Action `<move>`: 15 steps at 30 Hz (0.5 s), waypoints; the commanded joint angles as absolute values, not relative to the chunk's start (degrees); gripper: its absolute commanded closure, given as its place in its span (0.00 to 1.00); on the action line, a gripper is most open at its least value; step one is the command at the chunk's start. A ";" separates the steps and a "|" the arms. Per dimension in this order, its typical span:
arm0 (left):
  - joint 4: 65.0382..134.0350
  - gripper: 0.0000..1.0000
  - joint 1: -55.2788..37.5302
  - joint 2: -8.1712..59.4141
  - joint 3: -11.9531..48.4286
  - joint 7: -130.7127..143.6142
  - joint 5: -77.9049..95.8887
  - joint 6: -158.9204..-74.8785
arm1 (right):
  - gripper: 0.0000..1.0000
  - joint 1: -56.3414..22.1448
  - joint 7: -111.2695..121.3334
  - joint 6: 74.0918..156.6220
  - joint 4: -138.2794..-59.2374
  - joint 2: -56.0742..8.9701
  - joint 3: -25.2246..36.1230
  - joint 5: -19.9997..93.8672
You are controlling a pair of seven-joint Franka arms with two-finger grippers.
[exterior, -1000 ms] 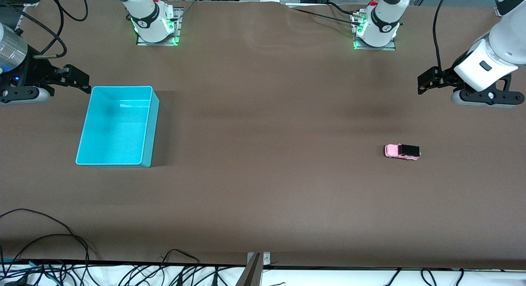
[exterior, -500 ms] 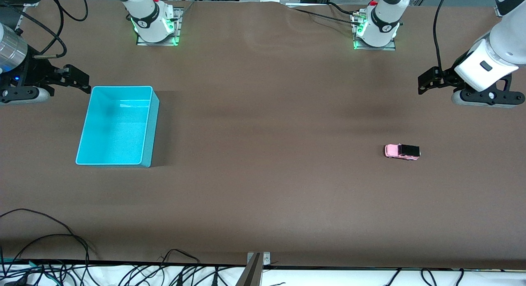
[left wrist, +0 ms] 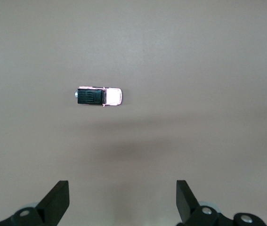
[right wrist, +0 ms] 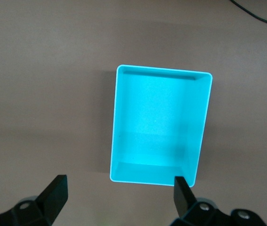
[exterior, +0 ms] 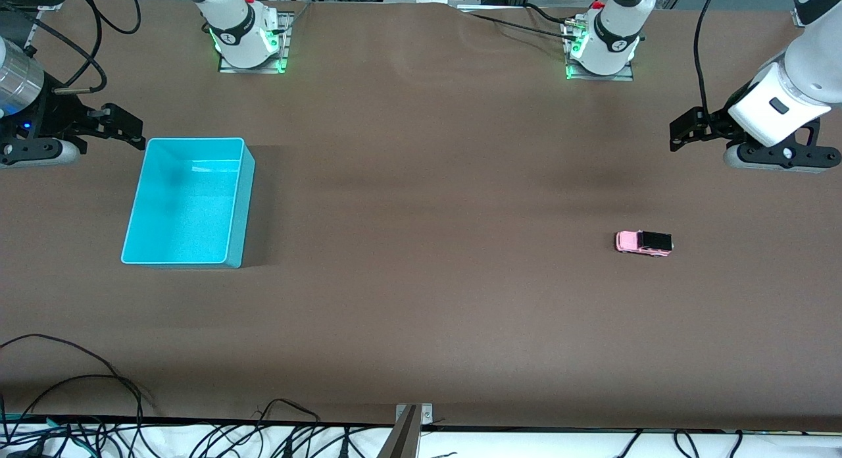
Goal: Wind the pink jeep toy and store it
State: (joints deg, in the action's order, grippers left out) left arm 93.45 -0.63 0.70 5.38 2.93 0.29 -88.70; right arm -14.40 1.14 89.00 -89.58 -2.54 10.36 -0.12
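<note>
On the brown table (exterior: 421, 260), toward the left arm's end, stands the pink jeep toy (exterior: 644, 243), a tiny boxy car with a pale pink front part, a black roof and rear, and small dark wheels. It stands upright on its wheels, alone on the bare surface, and nothing touches it. In the left wrist view the same toy (left wrist: 99, 96) is seen from above, with its black part and its pink part clearly separated. The left gripper (exterior: 687, 130) hangs in the air over the table at the left arm's end, above a bare part of the surface and well apart from the toy; its two black fingers (left wrist: 57, 200) stand wide apart and hold nothing. Toward the right arm's end of the table rests a turquoise rectangular plastic bin (exterior: 243, 201) with nothing visible inside it, well apart from the toy. The right gripper (exterior: 125, 129) hangs in the air just beside one corner of this bin, at the side toward the robots' bases; its fingers (right wrist: 54, 195) are also spread wide and carry nothing. From the right wrist view the bin (right wrist: 119, 136) shows its open top and smooth inner floor. Several black cables (exterior: 99, 405) lie along the table edge nearest to the front camera.
</note>
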 commanded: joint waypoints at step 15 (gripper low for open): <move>90.97 0.00 -0.53 2.11 5.10 1.85 -0.44 -87.71 | 0.00 -14.41 1.67 89.47 -90.26 -2.02 10.37 -0.79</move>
State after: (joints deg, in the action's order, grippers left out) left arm 93.45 -0.44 0.92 5.18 2.93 0.29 -88.70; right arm -14.40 1.14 89.00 -89.58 -2.54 10.36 -0.12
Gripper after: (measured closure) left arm 0.000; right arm 0.000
